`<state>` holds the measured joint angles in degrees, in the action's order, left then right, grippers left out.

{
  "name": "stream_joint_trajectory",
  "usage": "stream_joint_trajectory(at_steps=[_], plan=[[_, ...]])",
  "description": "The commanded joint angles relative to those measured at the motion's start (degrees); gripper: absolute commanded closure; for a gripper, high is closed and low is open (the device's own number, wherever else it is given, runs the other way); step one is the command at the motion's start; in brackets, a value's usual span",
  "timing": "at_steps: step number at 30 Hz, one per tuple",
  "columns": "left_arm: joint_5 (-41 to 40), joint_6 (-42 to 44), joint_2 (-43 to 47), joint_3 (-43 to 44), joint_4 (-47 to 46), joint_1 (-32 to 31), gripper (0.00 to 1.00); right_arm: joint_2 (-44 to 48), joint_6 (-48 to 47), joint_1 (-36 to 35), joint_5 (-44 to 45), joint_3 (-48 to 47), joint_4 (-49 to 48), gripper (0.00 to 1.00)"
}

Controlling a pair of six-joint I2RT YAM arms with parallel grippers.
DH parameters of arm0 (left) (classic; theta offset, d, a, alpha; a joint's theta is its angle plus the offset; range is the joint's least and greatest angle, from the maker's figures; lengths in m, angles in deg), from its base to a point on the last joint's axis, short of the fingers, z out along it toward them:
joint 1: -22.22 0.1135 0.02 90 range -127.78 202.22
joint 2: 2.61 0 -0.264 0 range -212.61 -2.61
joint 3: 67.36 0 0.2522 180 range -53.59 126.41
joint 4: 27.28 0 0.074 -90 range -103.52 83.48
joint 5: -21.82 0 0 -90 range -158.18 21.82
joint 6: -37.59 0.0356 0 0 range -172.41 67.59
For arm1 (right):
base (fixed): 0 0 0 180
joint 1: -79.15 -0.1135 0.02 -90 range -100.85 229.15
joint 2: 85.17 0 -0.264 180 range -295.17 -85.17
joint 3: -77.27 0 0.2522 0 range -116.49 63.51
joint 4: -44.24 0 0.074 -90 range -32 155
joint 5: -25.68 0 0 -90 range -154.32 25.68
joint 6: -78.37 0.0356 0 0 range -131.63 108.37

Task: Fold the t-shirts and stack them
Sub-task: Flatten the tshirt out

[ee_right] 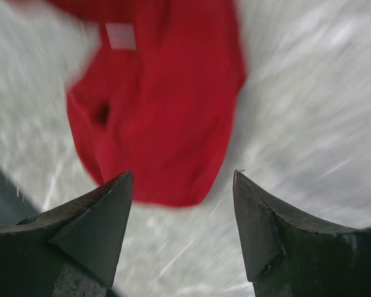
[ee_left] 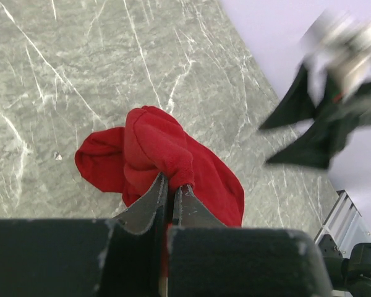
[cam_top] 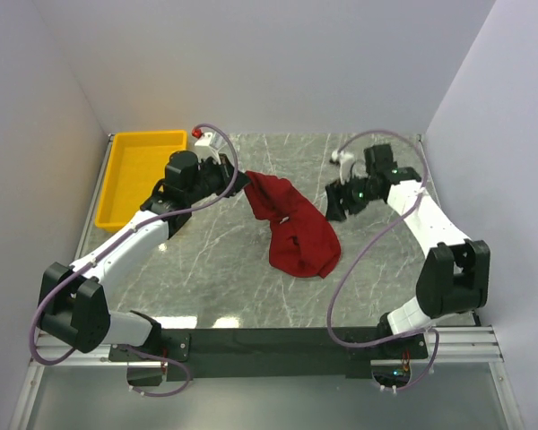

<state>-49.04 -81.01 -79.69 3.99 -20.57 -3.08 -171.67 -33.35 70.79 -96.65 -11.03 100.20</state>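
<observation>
Cloth of the dark red t-shirt (cam_top: 296,233) lies crumpled mid-worktop (cam_top: 215,264). Its far-left edge is pinched in the left tool (ee_left: 173,184), probably so it can be lifted and spread for folding. Just right of the shirt, the right tool (ee_right: 182,176) stands spread, gripping nothing. At the far left the yellow tray (cam_top: 139,179) sits well apart. Nothing blocks the cloth, though bunched folds hide its sleeves.

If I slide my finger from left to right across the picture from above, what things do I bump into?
yellow tray → left gripper, pinching the shirt's edge → red t-shirt → right gripper, open
</observation>
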Motion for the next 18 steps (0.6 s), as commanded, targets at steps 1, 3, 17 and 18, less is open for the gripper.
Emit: stream_joint_trajectory(at_steps=[1,3,17,18], plan=[[0.29,-1.28,0.96,0.34,-0.33,0.43,0.99,-0.51,-3.60,0.19,1.14,5.89,3.69,0.28],[0.38,-1.11,0.96,0.42,0.19,0.86,0.99,-1.13,-2.20,0.01,2.01,8.36,2.55,0.30],[1.43,-1.55,2.98,-1.68,-0.42,2.09,0.99,-12.46,1.94,-0.25,7.11,11.27,-4.84,0.37],[1.43,-1.37,3.25,-1.77,-0.16,2.10,0.99,-12.90,2.11,-0.34,7.46,11.00,-5.10,0.40]])
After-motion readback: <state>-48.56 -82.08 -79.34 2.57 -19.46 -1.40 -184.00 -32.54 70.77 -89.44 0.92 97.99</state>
